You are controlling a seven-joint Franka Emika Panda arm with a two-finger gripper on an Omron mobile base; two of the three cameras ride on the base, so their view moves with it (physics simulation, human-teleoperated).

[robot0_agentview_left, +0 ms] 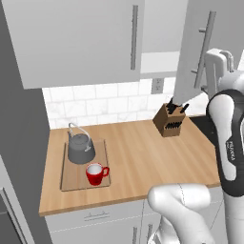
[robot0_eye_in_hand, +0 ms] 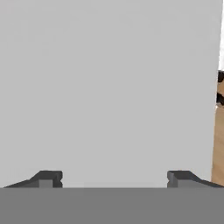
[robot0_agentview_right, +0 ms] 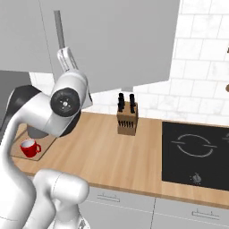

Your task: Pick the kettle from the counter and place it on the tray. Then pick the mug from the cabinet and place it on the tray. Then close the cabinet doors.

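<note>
On the tray [robot0_agentview_left: 71, 178]: kettle [robot0_agentview_left: 80, 147], mug [robot0_agentview_left: 96, 173]. Pincer [robot0_eye_in_hand: 113, 178] wide, empty, facing right cabinet door [robot0_agentview_left: 195, 52] (ajar); push shut next.

The arm [robot0_agentview_left: 228, 143] is glossy white, built of rounded tubular links with dark charcoal joint bands between them. A black panel along one link carries small white lettering, too small to read. In the right base view a round joint cap [robot0_agentview_right: 65, 102], at 9 o'clock, shows a dark disc with tiny pale marks.
</note>
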